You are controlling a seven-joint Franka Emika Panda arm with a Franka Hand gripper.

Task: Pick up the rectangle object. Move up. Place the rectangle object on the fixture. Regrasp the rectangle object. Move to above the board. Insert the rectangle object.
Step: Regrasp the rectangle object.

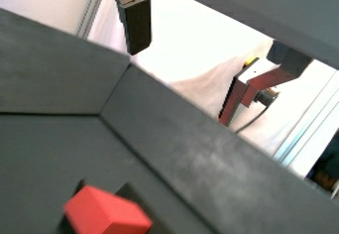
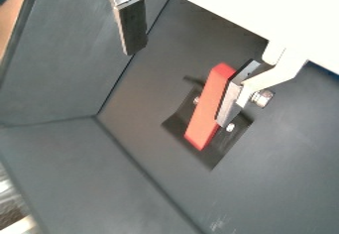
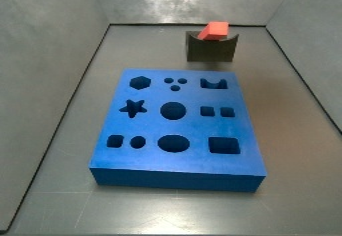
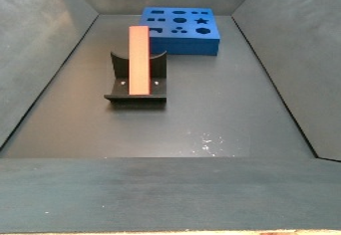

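The red-orange rectangle object (image 4: 139,58) rests lengthwise on the dark fixture (image 4: 136,92), leaning up over its notch. In a side view it shows end-on (image 3: 213,29) atop the fixture (image 3: 210,49). The gripper (image 2: 185,64) is open, with its fingers (image 2: 130,28) wide apart and nothing between them. It hangs above the object (image 2: 205,104), which lies far below beside one finger. In a wrist view the gripper (image 1: 199,59) shows with the object (image 1: 103,210) at the edge. The gripper is out of both side views. The blue board (image 3: 174,130) lies flat on the floor.
Grey walls (image 3: 80,60) ring the dark floor on all sides. The board (image 4: 182,30) lies at the far end in a side view, beyond the fixture. Bare floor (image 4: 200,119) lies in front of the fixture.
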